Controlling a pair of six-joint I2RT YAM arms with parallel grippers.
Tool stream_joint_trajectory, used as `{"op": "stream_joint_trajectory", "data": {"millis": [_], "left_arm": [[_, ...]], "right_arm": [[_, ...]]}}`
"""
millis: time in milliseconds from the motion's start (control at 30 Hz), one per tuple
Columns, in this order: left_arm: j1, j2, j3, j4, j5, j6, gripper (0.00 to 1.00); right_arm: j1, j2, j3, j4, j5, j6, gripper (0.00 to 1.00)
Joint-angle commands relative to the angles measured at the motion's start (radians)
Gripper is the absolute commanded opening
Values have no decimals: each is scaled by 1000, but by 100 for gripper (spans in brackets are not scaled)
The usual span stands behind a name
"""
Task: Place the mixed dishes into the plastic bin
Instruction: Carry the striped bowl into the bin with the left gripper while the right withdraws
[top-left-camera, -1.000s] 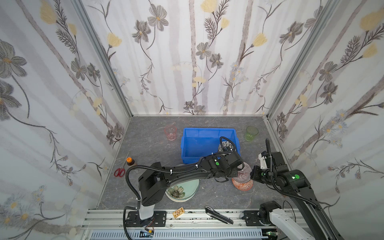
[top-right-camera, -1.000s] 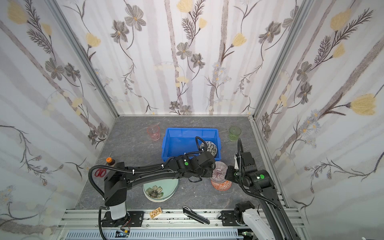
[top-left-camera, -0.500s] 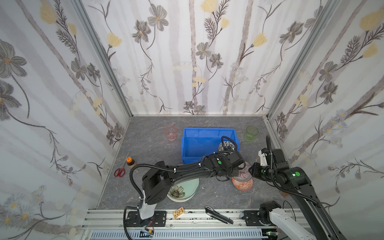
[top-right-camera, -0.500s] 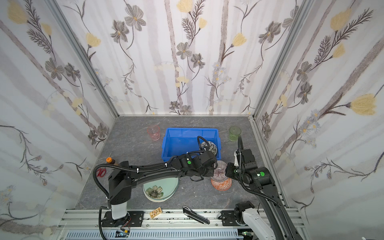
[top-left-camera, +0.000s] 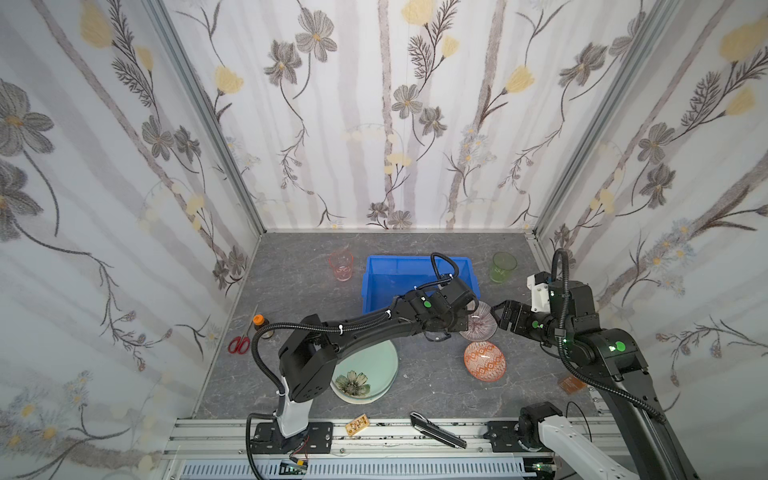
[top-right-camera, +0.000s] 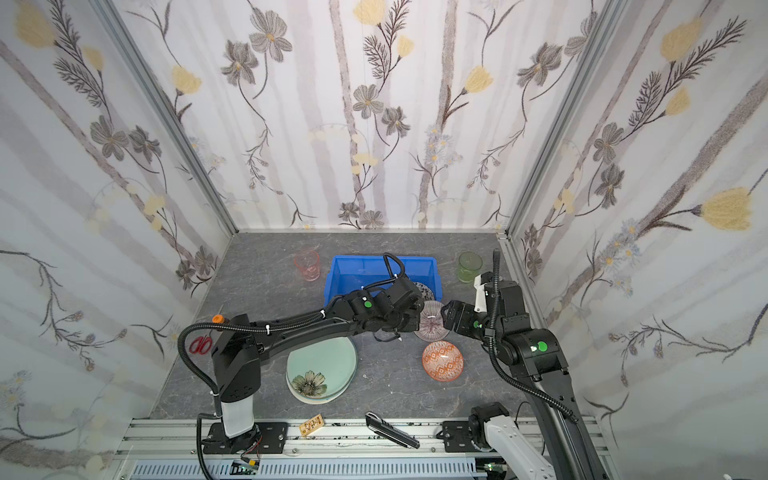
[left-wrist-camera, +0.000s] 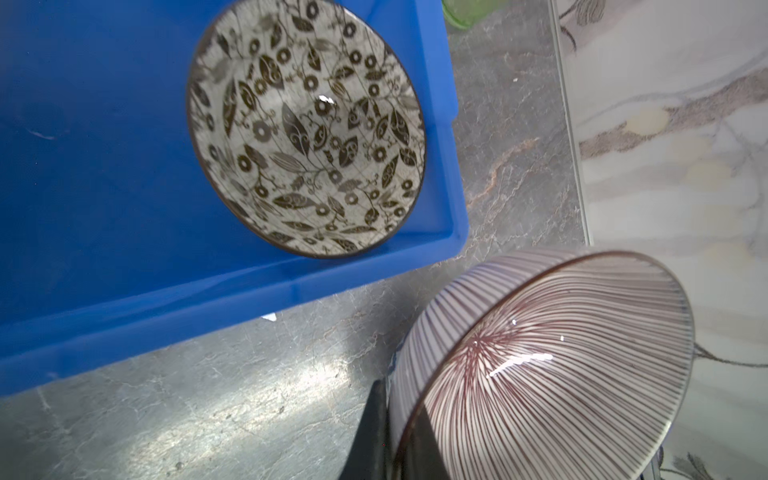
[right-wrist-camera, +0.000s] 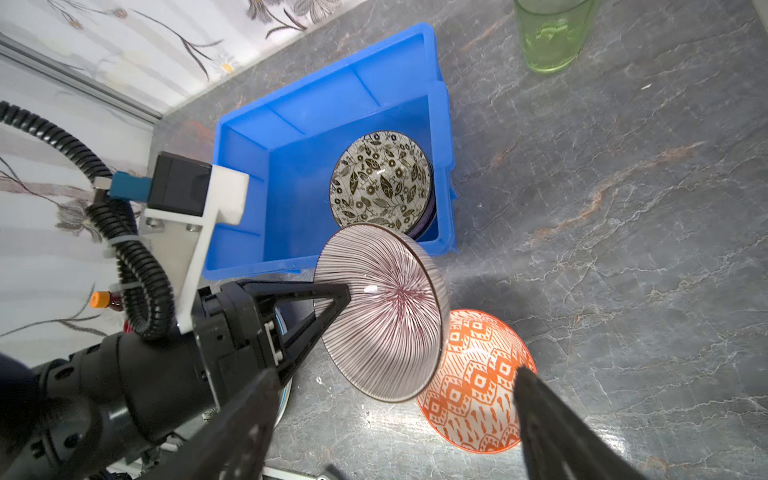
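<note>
Since a second ago the right gripper (top-left-camera: 500, 314) has let go of the white ceramic bowl with fine maroon radial stripes (top-left-camera: 478, 326) and backed off toward 3 o'clock. Its jaws now stand wide apart and empty. This looks like a finished hand-over: the left gripper (right-wrist-camera: 338, 309) is clamped on the striped bowl's rim, one finger inside and one outside, holding it tilted in the air.

The bright blue rectangular plastic bin (top-left-camera: 390, 274) sits at 12 o'clock on the grey table. A black-and-white leaf-patterned bowl (left-wrist-camera: 305, 129) already lies in its 4 o'clock corner. The pale green round plate with a dark flower (top-left-camera: 365, 365) lies at 7 o'clock, partly under the left arm. The striped bowl hangs just outside the bin's 5 o'clock corner, near the orange patterned bowl (top-left-camera: 485, 360). The green translucent tumbler (top-left-camera: 503, 267) stands at 1 o'clock and the pink translucent tumbler (top-left-camera: 341, 266) at 11, both outside the bin.

The next move probably calls for carrying the striped bowl toward 11 o'clock, high enough to clear the lipped rim. It should then be levelled and lowered. The bin floor toward 9 o'clock is bare, so there is room beside the leaf bowl. The right arm is clear of that path.
</note>
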Motion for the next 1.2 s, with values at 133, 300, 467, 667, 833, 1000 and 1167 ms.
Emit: {"op": "stream_joint_trajectory", "data": {"millis": [133,300,467,667,833,1000,1167], "left_arm": [[87,16,57,2,19,70,0],[155,50,116,-40,27,109,0],[200,120,199,-84,35,147,0],[216,204,278,-117,51,176,0],[219,250,317,-129,65,185,0],[219,282,336,-138,74,191,0],[219,289,340,-143,81,191,0]], "right_arm": [[-28,6,23,73,-47,-42,100],[-51,20,-14,116,-74,-55,100],[-78,8,-62,123,-75,-75,100],[-114,-7,-118,136,-100,-93,100],[-129,-16,-153,139,-109,-107,100],[-138,-23,-190,153,-121,-110,100],[-143,-26,-201,162,-132,-108,100]]}}
